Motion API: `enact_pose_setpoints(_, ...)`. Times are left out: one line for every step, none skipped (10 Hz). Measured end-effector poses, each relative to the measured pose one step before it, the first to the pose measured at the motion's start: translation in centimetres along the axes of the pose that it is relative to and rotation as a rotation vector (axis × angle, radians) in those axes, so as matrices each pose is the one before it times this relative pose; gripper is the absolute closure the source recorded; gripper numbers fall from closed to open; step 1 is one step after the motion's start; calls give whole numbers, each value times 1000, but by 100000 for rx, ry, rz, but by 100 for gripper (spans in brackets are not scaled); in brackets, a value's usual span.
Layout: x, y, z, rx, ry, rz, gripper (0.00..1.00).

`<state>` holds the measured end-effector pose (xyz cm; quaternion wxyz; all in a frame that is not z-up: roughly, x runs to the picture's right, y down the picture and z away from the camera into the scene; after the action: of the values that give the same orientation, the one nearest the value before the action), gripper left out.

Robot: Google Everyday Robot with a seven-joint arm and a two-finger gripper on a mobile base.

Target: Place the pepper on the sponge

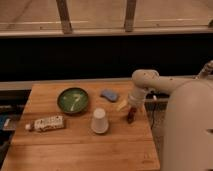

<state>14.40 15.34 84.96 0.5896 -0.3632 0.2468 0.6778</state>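
Observation:
The pepper (131, 117) is a small dark red piece lying on the wooden table (75, 147) near its right edge, right of the white cup. My gripper (131, 107) hangs directly over the pepper, its lower end at the pepper's top, with a pale yellow tip (122, 105) sticking out to the left. The sponge (109, 94) is a flat light-blue pad lying up and to the left of the gripper, about a hand's width from the pepper. Nothing lies on the sponge.
A green bowl (73, 100) sits left of the sponge. A white cup (99, 121) stands upside down just left of the pepper. A white tube (47, 123) lies at the table's left. My arm's bulky forearm (190, 125) fills the right side.

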Motion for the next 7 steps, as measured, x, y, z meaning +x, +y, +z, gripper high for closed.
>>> enact_pose_setpoints(-441, -153, 1282, 1091, 2943, 311, 20)
enact_pose_setpoints(-253, -7, 822, 1278, 1618, -166, 20)
enact_pose_setpoints(-272, 459, 596, 1880, 1426, -256, 20)
enact_pose_setpoints(-121, 213, 354, 1401, 930, 13, 20)
enact_pose_setpoints(-58, 34, 324, 1171, 695, 172, 20)
enact_pose_setpoints(-38, -15, -28, 883, -106, 257, 21)
enact_pose_setpoints(-4, 24, -69, 1259, -270, 79, 28)
